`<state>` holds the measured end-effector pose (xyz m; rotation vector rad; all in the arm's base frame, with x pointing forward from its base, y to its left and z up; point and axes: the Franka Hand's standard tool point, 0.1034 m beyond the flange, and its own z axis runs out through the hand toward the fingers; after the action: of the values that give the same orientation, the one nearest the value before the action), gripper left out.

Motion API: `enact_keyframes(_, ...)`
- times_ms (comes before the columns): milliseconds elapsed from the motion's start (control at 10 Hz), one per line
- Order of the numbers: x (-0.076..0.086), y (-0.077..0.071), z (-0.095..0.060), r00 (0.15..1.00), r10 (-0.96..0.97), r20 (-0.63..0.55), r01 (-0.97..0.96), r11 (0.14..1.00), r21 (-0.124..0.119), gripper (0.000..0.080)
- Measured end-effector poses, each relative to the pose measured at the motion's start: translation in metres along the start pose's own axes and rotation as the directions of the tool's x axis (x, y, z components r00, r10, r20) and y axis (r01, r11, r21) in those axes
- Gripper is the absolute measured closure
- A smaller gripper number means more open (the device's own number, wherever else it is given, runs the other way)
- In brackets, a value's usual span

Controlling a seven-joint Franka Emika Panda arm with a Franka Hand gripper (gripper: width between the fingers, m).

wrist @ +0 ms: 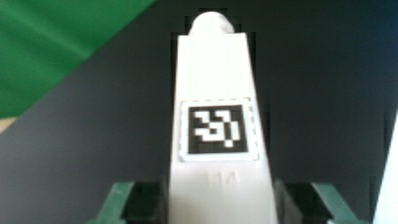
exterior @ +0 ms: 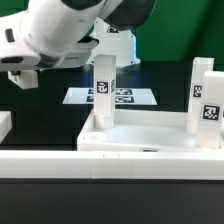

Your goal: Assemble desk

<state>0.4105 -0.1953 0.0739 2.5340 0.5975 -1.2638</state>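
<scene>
A white square leg (wrist: 221,110) with a black-and-white tag runs away from my gripper (wrist: 224,206), which is shut on its near end. Green fingers (wrist: 128,203) flank it on both sides. Its rounded far tip shows against the dark table. In the exterior view this leg (exterior: 104,90) is held in the air at the far left, clear of the white rimmed tabletop (exterior: 150,138). It is not seated there. A second tagged leg (exterior: 205,100) stands upright at the tabletop's right end.
The marker board (exterior: 135,97) lies flat behind the tabletop. A long white rail (exterior: 60,163) runs across the front of the exterior view. A small white block (exterior: 4,122) sits at the exterior view's left edge. A green surface (wrist: 54,40) fills one corner of the wrist view.
</scene>
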Motion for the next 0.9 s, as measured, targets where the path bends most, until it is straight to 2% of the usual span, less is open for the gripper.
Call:
enact_keyframes(100, -0.006, -0.002, -0.016, 0.999, 0.023, -0.038, -0.021, 0.999, 0.042, 0.0511)
enact_keyframes(200, -0.008, -0.002, -0.034, 0.992, 0.058, -0.113, -0.047, 0.994, 0.099, 0.0511)
enact_keyframes(300, -0.011, -0.001, -0.05, 0.978, 0.103, -0.18, -0.078, 0.987, 0.14, 0.0511)
enact_keyframes(400, -0.01, -0.002, -0.059, 0.966, 0.143, -0.217, -0.108, 0.98, 0.165, 0.0511)
enact_keyframes(500, 0.0, 0.004, -0.069, 0.936, 0.157, -0.315, -0.122, 0.984, 0.128, 0.0511)
enact_keyframes(600, 0.001, 0.003, -0.069, 0.914, 0.145, -0.378, -0.109, 0.987, 0.116, 0.0511)
enact_keyframes(700, 0.0, 0.005, -0.068, 0.895, 0.15, -0.42, -0.112, 0.987, 0.114, 0.0511)
enact_keyframes(800, 0.003, 0.008, -0.07, 0.86, 0.147, -0.488, -0.112, 0.989, 0.101, 0.0511)
enact_keyframes(900, 0.002, 0.006, -0.072, 0.827, 0.162, -0.538, -0.117, 0.986, 0.119, 0.0511)
